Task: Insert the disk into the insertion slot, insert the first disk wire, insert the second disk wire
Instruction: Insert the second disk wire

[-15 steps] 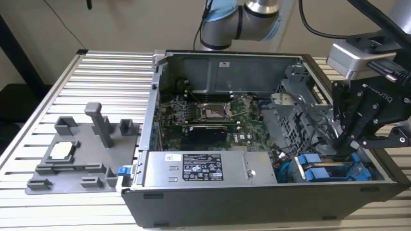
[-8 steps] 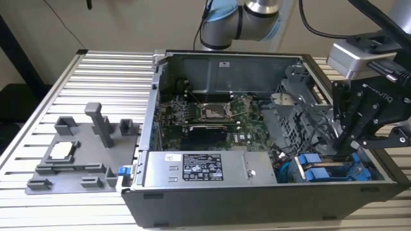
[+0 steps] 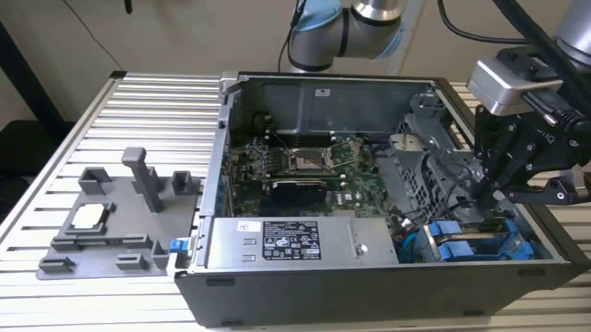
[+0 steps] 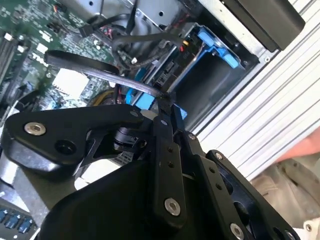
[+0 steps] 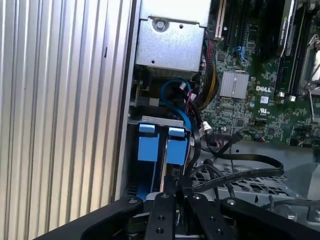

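Note:
The disk sits in the insertion slot at the case's front corner on the exterior view's right, and its bright blue carrier (image 3: 459, 243) shows there. Two blue carrier tabs (image 5: 176, 145) stand side by side in the bay, and the blue frame (image 4: 218, 48) also shows in the second wrist view. My gripper (image 3: 484, 200) reaches down into the case just above and behind the carrier. Its fingers (image 4: 169, 117) are pressed together on a flat black disk wire (image 4: 85, 64). That wire (image 5: 252, 160) loops away over the drive cage. A thin blue cable (image 5: 176, 100) curls above the bay.
The open case (image 3: 369, 294) lies on a slatted aluminium table (image 3: 138, 111). Inside are a grey power supply (image 3: 286, 242), the green motherboard (image 3: 305, 166) and a metal drive cage (image 3: 420, 162). A grey fixture (image 3: 111, 214) stands on the exterior view's left. Pale cloth (image 4: 295, 190) shows beyond the table edge.

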Robot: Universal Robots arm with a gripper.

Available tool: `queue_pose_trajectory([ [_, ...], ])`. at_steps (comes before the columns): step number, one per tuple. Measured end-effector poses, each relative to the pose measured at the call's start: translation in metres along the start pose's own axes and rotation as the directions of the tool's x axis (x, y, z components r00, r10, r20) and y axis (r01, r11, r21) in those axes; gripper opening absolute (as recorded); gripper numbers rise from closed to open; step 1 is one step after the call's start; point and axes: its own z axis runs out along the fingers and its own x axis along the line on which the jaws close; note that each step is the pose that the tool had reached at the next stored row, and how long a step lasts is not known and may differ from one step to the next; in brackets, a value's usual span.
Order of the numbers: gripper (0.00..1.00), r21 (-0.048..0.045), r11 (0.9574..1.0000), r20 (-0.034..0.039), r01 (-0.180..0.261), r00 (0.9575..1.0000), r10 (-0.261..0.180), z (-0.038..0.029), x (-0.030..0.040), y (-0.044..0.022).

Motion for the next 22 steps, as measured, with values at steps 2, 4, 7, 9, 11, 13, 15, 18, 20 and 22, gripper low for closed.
queue_pose_trajectory([
  [2, 0.16, 0.0033, 1.0000, 0.0272, -0.008, 0.9996, 0.008, 0.0002, 0.0000, 0.0000],
  [4, 0.16, 0.0062, 0.9998, 0.0518, -0.017, 0.9985, 0.017, 0.0003, 0.0000, 0.0000],
  [7, 0.16, 0.0067, 0.9997, 0.0686, -0.025, 0.9973, 0.025, 0.0004, 0.0008, -0.0005],
  [9, 0.16, -0.0053, 0.9996, 0.0697, -0.026, 0.9972, 0.026, 0.0005, 0.0018, -0.0028],
  [11, 0.16, -0.0223, 0.9994, 0.0711, -0.027, 0.9971, 0.028, 0.0006, 0.0028, -0.0063],
  [13, 0.16, -0.0378, 0.9989, 0.0724, -0.027, 0.9969, 0.030, 0.0008, 0.0041, -0.0098],
  [15, 0.16, -0.0498, 0.9984, 0.0734, -0.028, 0.9968, 0.032, 0.0009, 0.0058, -0.0131],
  [18, 0.16, -0.0598, 0.9978, 0.0752, -0.028, 0.9966, 0.033, 0.0012, 0.0096, -0.0164],
  [20, 0.16, -0.0596, 0.9978, 0.0792, -0.030, 0.9962, 0.035, 0.0019, 0.0112, -0.0163],
  [22, 0.16, -0.0589, 0.9976, 0.0846, -0.035, 0.9956, 0.040, 0.0025, 0.0124, -0.0162],
])
